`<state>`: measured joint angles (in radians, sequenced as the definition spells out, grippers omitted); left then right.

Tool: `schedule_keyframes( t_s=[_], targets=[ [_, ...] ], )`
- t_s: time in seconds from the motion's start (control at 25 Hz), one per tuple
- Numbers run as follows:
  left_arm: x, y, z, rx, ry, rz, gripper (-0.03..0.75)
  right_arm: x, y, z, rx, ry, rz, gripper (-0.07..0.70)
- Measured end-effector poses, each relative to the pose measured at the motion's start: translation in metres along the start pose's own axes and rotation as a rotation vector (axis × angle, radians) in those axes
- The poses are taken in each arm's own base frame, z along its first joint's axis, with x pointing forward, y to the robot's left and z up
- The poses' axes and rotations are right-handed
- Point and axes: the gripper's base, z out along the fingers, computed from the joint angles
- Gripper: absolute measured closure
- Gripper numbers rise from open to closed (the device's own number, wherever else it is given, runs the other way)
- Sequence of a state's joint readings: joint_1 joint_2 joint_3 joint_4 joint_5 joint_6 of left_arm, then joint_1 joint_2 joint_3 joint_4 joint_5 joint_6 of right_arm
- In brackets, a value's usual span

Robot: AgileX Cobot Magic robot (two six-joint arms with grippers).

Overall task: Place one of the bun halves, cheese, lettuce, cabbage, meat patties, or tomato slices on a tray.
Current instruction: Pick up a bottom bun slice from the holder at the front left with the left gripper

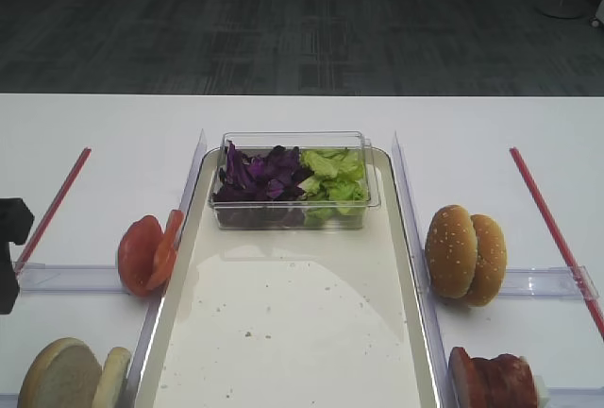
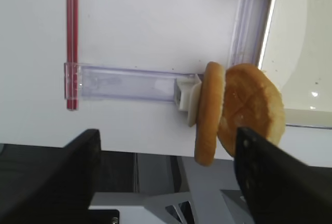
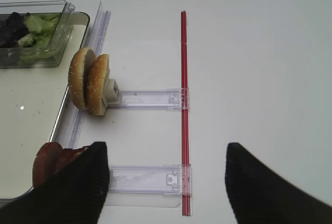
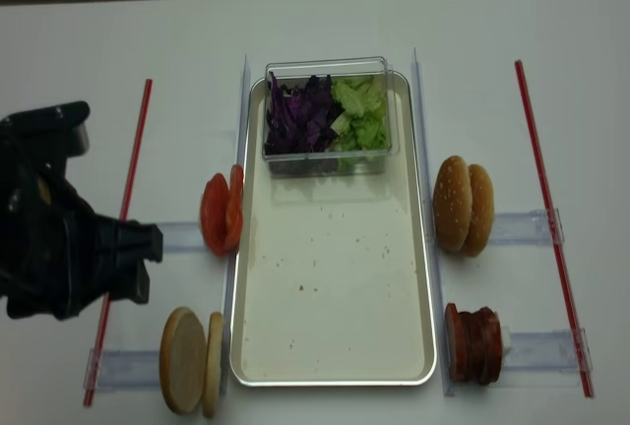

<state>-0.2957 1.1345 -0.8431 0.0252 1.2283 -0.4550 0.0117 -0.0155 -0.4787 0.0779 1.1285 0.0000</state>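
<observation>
Left gripper (image 2: 166, 167) spread wide, empty, hovering near the plain bun halves (image 2: 238, 112) standing on edge in a clear plastic holder. Right gripper (image 3: 166, 182) also wide, empty, over the white worktop (image 3: 259, 53). Metal tray (image 4: 335, 297) between them holds only a clear tub of cabbage (image 4: 300, 120) and lettuce (image 4: 359, 115).

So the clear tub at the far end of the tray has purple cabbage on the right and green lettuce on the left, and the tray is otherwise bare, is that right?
Not quite: the sides are swapped. In the exterior high view the clear tub holds purple cabbage on the left and green lettuce on the right. The rest stands: it sits at the far end of the tray, which is otherwise bare.
</observation>
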Motion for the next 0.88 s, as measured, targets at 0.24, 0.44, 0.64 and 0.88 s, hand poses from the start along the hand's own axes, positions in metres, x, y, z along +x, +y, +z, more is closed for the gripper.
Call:
schedule_keyframes(
  t_s=[0.24, 0.44, 0.64, 0.88],
  targets=[
    [0.012, -0.022, -0.001, -0.014, -0.017, 0.031, 0.224, 0.0, 0.0, 0.0, 0.0, 0.0, 0.0, 0.126],
    [0.021, -0.04, 0.003, -0.02, 0.001, 0.056, 0.224, 0.0, 0.0, 0.0, 0.0, 0.0, 0.0, 0.126],
    [0.027, -0.061, 0.009, -0.036, 0.026, 0.094, 0.224, 0.0, 0.0, 0.0, 0.0, 0.0, 0.0, 0.126],
    [0.029, -0.089, 0.004, -0.027, 0.0, 0.119, 0.224, 0.0, 0.0, 0.0, 0.0, 0.0, 0.0, 0.126]
  ],
)
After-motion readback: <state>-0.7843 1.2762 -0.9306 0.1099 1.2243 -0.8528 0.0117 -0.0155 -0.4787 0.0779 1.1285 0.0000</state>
